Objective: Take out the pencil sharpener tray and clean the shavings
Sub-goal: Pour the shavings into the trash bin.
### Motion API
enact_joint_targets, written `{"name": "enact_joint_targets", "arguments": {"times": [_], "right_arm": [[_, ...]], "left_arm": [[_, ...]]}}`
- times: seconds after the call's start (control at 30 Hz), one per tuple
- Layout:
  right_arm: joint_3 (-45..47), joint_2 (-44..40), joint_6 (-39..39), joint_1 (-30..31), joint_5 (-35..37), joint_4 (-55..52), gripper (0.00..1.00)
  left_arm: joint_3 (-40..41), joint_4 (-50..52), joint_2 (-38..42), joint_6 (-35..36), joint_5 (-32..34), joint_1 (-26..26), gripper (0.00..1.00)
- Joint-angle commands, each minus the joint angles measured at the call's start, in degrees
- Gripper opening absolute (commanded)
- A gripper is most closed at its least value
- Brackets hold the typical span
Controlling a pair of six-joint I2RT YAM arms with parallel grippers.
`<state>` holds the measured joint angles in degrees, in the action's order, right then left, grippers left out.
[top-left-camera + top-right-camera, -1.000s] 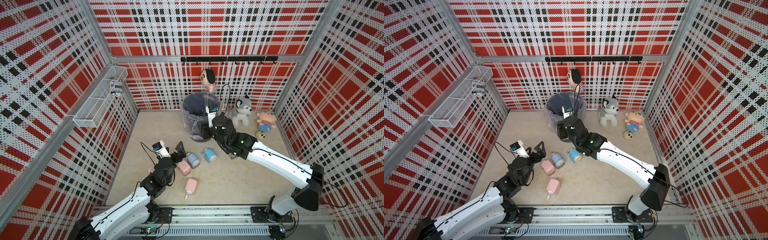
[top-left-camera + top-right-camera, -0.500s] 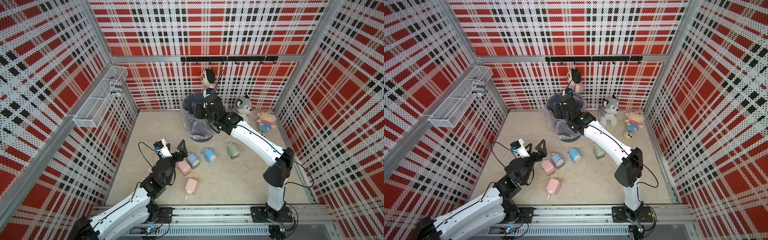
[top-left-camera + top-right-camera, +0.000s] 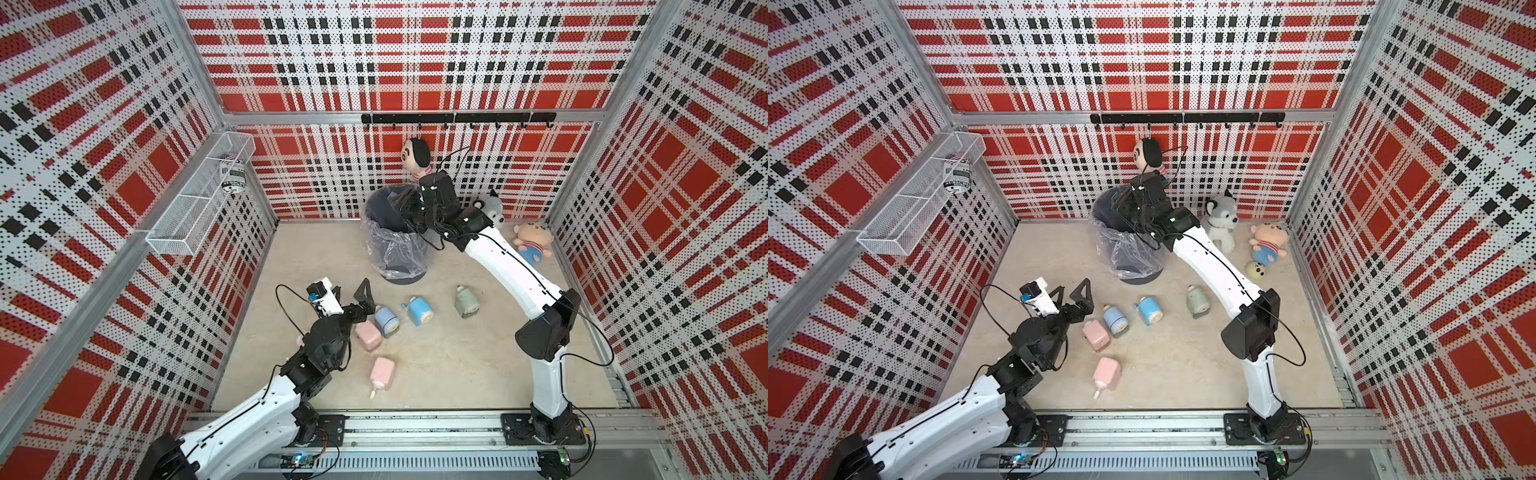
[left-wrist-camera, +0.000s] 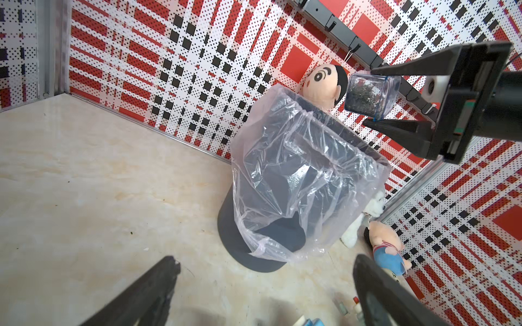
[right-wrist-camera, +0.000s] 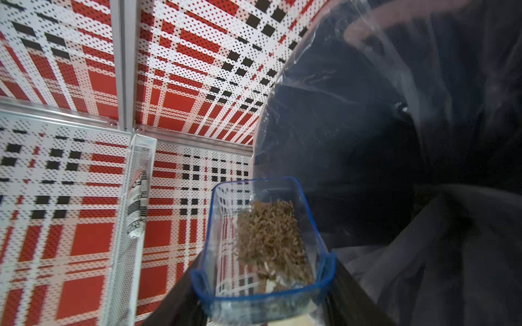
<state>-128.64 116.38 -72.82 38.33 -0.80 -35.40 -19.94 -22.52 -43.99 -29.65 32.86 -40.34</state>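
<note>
The right arm stretches to the bin at the back of the desk. The right jaws are clenched on the clear tray with the blue edge, one jaw on each side. A pile of brown shavings sits inside the tray. The tray is up in the air by the top of the bin, which has a clear plastic bag in it. In both top views the arm hides the tray, but the right wrist view shows it over the bin's mouth.

The left arm is held well above the desk. The left jaws are spread wide and hold nothing. On the desk a pink sharpener and a blue sharpener lie side by side. A second blue sharpener, a green sharpener and a second pink sharpener lie near by. A toy dog and a toy bear are by the back wall.
</note>
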Motion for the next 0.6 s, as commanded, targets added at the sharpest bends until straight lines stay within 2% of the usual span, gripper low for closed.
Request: {"name": "enact_joint_targets", "arguments": {"times": [0.0, 0.4, 0.57], "right_arm": [[-0.84, 0.52, -11.28, -0.09, -2.28, 1.16, 0.43], [5.95, -2.83, -35.31, -0.01, -1.29, 13.24, 0.43], [12.59, -5.93, -44.07, 0.34, 0.77, 19.57, 0.43]], "left_arm": [[0.78, -1.26, 0.13, 0.90, 0.36, -0.27, 0.98], [1.75, -2.21, -0.05, 1.30, 1.75, -0.27, 0.98], [2.36, -2.96, 0.37, 1.33, 1.77, -0.36, 0.98]]}}
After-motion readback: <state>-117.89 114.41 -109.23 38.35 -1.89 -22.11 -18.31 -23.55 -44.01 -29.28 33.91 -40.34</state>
